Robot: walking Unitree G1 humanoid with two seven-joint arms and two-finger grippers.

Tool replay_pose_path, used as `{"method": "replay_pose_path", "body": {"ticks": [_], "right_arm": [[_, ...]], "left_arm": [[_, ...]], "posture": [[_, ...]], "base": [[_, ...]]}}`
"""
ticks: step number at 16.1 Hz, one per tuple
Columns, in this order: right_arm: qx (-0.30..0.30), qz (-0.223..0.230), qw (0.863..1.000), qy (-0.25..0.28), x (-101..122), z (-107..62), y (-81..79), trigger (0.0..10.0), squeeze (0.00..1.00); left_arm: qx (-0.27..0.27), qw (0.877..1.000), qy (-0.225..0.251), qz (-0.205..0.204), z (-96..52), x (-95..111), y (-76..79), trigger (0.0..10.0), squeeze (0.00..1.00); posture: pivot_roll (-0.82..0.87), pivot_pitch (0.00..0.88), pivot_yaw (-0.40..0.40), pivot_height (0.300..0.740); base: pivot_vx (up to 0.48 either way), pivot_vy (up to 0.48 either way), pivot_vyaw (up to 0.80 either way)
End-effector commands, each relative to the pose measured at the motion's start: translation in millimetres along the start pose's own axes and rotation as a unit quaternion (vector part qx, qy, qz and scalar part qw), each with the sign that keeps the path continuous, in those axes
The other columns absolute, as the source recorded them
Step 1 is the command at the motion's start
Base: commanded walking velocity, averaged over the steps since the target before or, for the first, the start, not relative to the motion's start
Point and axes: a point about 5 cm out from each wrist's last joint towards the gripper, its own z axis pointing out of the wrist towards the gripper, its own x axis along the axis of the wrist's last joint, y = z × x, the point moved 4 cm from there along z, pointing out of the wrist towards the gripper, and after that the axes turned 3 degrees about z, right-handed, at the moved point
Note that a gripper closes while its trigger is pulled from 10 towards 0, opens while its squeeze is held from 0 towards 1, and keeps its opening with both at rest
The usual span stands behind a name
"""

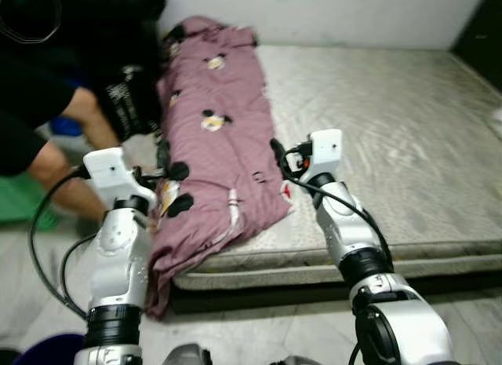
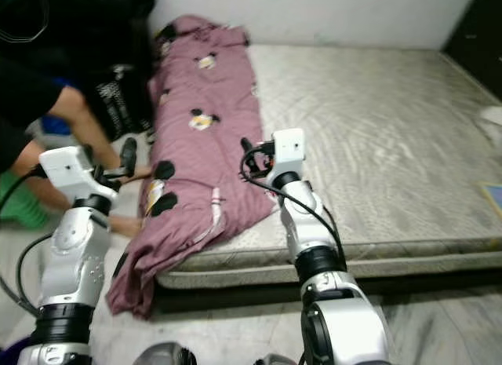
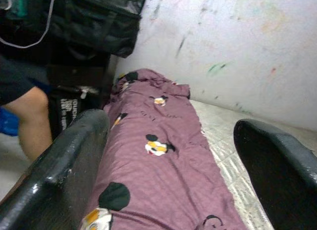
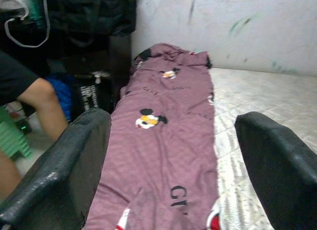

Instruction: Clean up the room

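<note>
Along the mattress (image 1: 408,129) left side lies the mauve blanket (image 1: 216,137), one end spilling off the edge to the floor. Risk: a person's leg (image 1: 59,165) sits close by my left gripper (image 1: 161,173), so a reach could bump it; a grab could drag fabric off. Both jaws wide apart, holding nothing; right gripper (image 1: 276,151) hovers just over the blanket's edge.

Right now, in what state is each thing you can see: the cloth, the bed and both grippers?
Mauve cartoon-print blanket: folded lengthwise along the mattress's left side, near end hanging over the edge.
Grey bare mattress: uncovered, no sheet.
Left gripper: open, above the blanket's near end.
Right gripper: open, over the blanket, holding nothing.
Person: bent beside the bed.
</note>
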Motion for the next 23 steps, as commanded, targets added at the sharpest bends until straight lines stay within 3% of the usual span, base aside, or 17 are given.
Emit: {"method": "replay_pose_path", "body": {"ticks": [1,9,11,14,17,18,19,20,23], "right_arm": [[-0.002,-0.003,1.0,0.003,4.5,1.4,4.2,10.0,0.0],[-0.001,-0.005,1.0,0.001,3.5,1.0,3.8,10.0,0.0],[-0.001,-0.005,1.0,0.001,3.1,0.6,3.8,10.0,0.0],[-0.004,-0.004,1.0,0.0,1.8,-0.5,4.2,10.0,0.0],[-0.008,0.009,1.0,-0.006,-2.3,-3.4,4.6,10.0,0.0],[-0.001,0.008,1.0,-0.013,-7.4,-6.5,1.6,10.0,0.0],[-0.003,0.01,1.0,-0.016,-10.9,-9.7,2.0,10.0,0.0],[-0.004,0.013,1.0,-0.019,-14.1,-13.3,2.4,10.0,0.0],[-0.004,0.012,0.999,-0.039,-24.6,-20.7,3.5,10.0,0.0]], "left_arm": [[-0.011,1.0,0.011,-0.003,0.5,5.6,6.4,10.0,0.0],[-0.016,1.0,0.008,-0.008,0.2,4.7,8.1,10.0,0.0],[-0.021,1.0,0.009,-0.006,0.6,4.6,11.8,10.0,0.0],[0.004,1.0,-0.005,0.004,-1.0,-1.9,4.1,10.0,0.0],[0.021,1.0,-0.017,0.013,-11.3,-8.7,-4.1,10.0,0.0],[0.018,0.999,-0.025,0.032,-16.6,-12.7,-4.0,10.0,0.0],[0.021,0.999,-0.031,0.035,-21.6,-16.1,-4.5,10.0,0.0],[0.001,0.999,-0.036,0.01,-27.7,-18.5,1.1,10.0,0.0],[0.013,0.999,-0.039,0.032,-35.1,-21.5,-2.2,10.0,0.0]], "posture": [[0.06,0.0,-0.045,0.74],[0.06,0.0,-0.043,0.74],[0.06,0.0,-0.043,0.74],[0.06,0.0,-0.041,0.74],[0.06,0.0,-0.046,0.74],[0.07,0.0,-0.05,0.74],[0.07,0.002,-0.051,0.74],[0.07,0.016,-0.054,0.74],[0.06,0.049,-0.052,0.74]], "base": [[0.341,0.0,0.0],[0.34,0.0,0.0],[0.0,0.0,0.0],[0.0,0.0,0.0],[0.0,0.0,-0.19],[0.0,0.0,-0.8],[0.0,0.0,-0.8],[0.0,0.0,-0.48],[0.0,0.0,0.0]]}}
